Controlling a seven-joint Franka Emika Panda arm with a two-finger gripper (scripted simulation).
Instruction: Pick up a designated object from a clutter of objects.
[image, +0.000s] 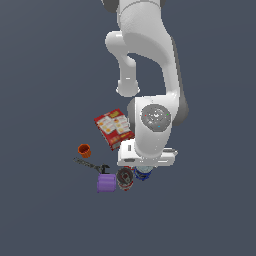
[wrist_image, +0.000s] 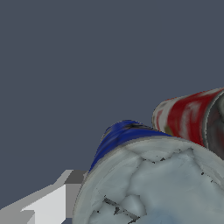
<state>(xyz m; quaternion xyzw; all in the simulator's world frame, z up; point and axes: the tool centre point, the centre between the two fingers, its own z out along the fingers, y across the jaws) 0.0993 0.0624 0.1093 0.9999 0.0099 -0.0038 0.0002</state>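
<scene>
The blue can (image: 143, 173) with a pale silvery top stands among the clutter, directly under my gripper (image: 146, 164). In the wrist view its top (wrist_image: 153, 188) fills the lower right of the frame and its blue side (wrist_image: 116, 135) shows. One white-and-grey finger (wrist_image: 52, 201) sits right beside the can; the other finger is hidden. I cannot tell whether the jaws press on the can. The dark grey-and-red can (image: 125, 178) lies right beside it, and it also shows in the wrist view (wrist_image: 190, 118).
A purple cylinder (image: 106, 183) stands at the exterior view's left of the dark can. A black tool (image: 91, 165), an orange cup (image: 84, 150) and a red printed box (image: 115, 129) lie farther back. The arm hides what lies behind the gripper.
</scene>
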